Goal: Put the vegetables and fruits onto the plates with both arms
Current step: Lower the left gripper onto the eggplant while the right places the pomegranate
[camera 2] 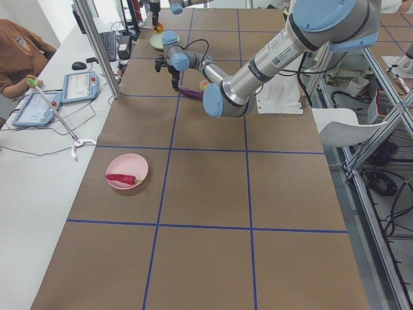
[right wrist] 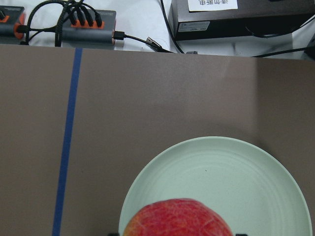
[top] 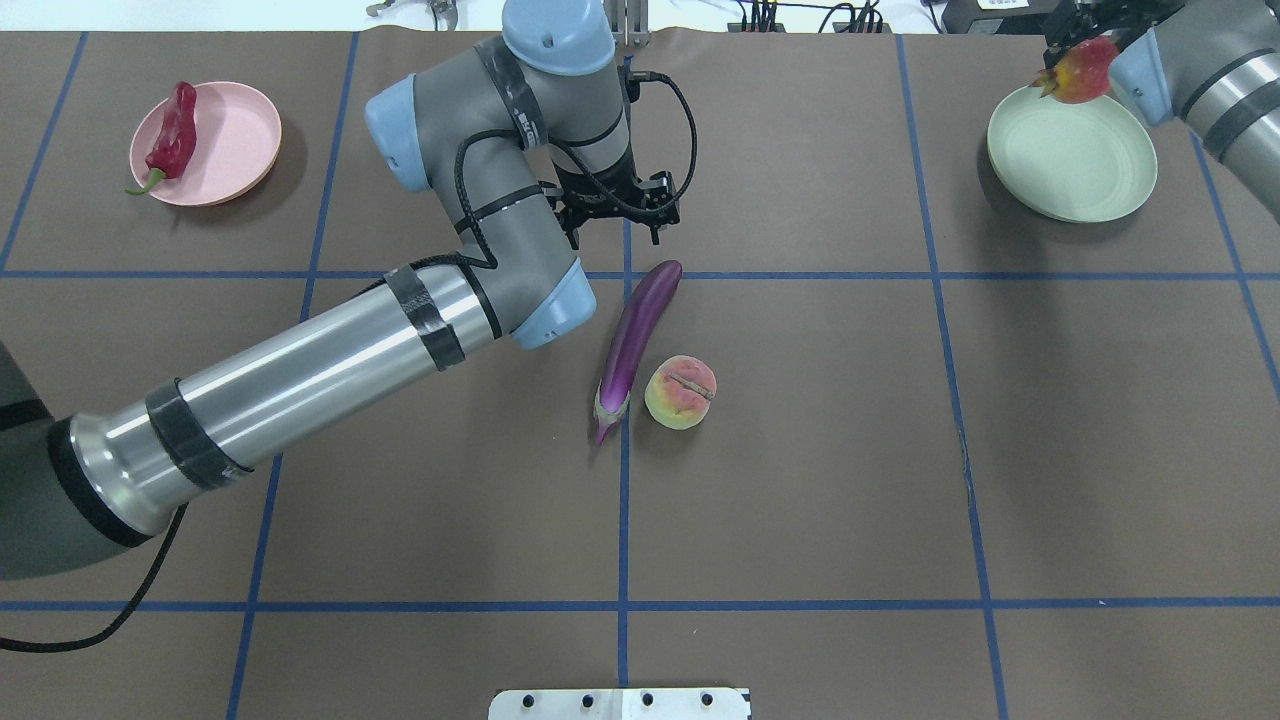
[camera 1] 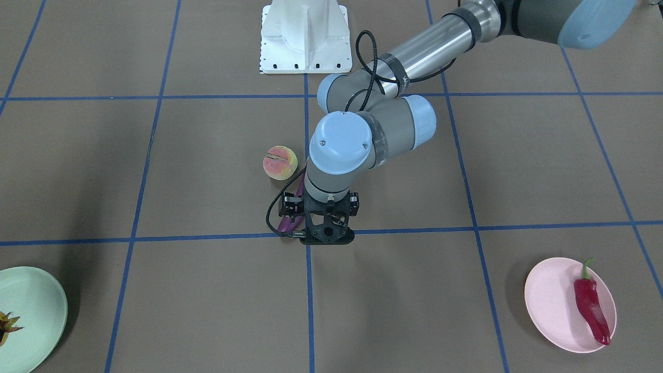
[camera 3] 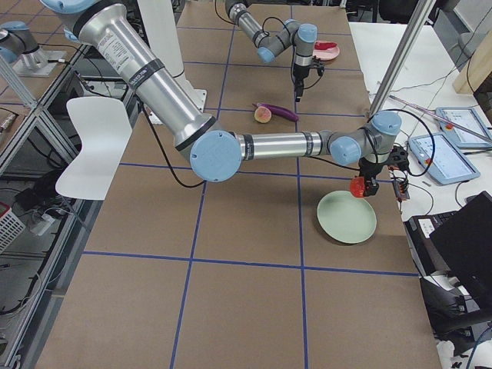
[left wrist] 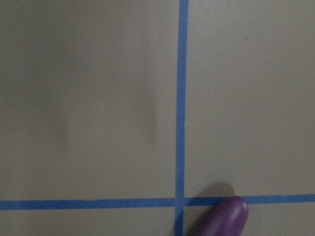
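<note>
At the middle of the taped table (top: 900,450), the eggplant (top: 640,335) lies slantwise along a blue line (top: 622,520), its cap toward the robot and its rounded tip at the far end, with the peach (top: 681,392) on the table just to the right of the cap end. The left gripper (top: 618,212) points straight down and hovers over the table just beyond the eggplant's far tip, holding nothing; its jaws stand wide open, and the left wrist camera shows only the purple tip at the crossing of two blue lines. At the far right, the right gripper (top: 1088,38) is clamped on the red pomegranate (top: 1080,72), its spiky crown pointing left, and holds it in the air above the far rim of the green plate (top: 1072,165), clear of the plate's surface. At the far left, the chili (top: 172,135) lies on the left part of the pink plate (top: 235,145), its green stem curving over the near rim toward the robot. The two plates sit well apart, at opposite ends of the table's far side.
</note>
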You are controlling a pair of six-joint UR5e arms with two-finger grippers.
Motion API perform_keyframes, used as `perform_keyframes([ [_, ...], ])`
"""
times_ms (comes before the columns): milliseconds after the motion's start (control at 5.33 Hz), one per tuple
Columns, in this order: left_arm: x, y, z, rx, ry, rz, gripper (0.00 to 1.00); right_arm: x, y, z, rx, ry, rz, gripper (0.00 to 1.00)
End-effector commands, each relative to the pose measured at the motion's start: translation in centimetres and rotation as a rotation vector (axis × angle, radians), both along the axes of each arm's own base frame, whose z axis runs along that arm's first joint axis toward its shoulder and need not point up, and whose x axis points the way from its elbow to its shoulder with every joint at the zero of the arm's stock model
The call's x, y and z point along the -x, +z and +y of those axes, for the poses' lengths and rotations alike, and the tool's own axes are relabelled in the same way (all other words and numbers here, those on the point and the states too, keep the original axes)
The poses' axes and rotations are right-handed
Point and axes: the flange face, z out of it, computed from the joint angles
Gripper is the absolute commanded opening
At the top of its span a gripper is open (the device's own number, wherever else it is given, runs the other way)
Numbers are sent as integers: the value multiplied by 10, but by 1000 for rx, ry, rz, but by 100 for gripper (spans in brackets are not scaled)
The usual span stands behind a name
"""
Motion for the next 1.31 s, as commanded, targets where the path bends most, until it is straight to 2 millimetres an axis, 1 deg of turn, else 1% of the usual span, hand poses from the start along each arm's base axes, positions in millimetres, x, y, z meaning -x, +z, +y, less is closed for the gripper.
perform_keyframes([
  [0,-29,2,25,-25,0,-24,100,21,28,7,6,-17,38,0],
  [188,-34,7,26,-39,-21,-43,100,30,39,13,19,-30,45,0],
  [375,-40,6,26,-36,-18,-52,100,34,51,20,33,-37,53,0],
  [562,-46,6,31,-41,-14,-55,100,37,51,20,32,-41,55,22],
  [750,-53,8,37,-55,-22,-68,100,44,56,25,37,-51,58,25],
  [938,-58,12,39,-62,-17,-62,100,50,62,29,44,-61,61,34],
  [1125,-64,19,40,-63,-13,-58,100,52,64,31,49,-64,63,72],
])
